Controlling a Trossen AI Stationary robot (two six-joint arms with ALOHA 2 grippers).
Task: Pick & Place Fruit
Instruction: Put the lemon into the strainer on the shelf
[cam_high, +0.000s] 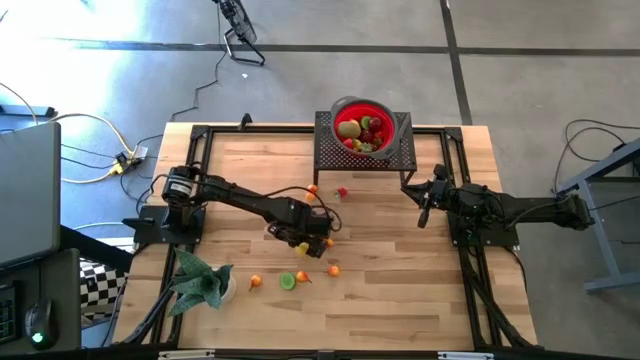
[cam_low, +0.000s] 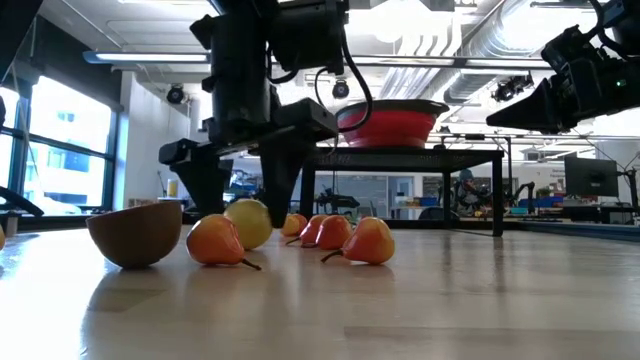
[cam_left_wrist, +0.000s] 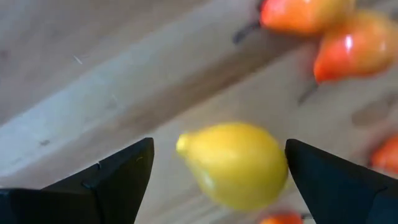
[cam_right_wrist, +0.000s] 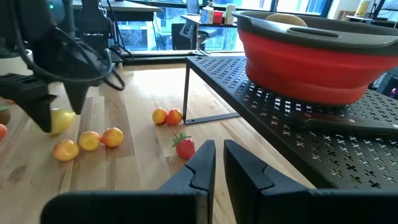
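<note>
Left end effector: jaws apart, straddling the lemon on the worktop.
Lemon axis: crosswise between the fingers.
Nearer arm: left.
Right end effector: together, parked near the rack.

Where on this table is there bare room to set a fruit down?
Bare wood: the strip between the right hand and the table's near edge, and the far-left corner beside the rack. Crowded: around the left hand, open over a lemon, and near the plant.
</note>
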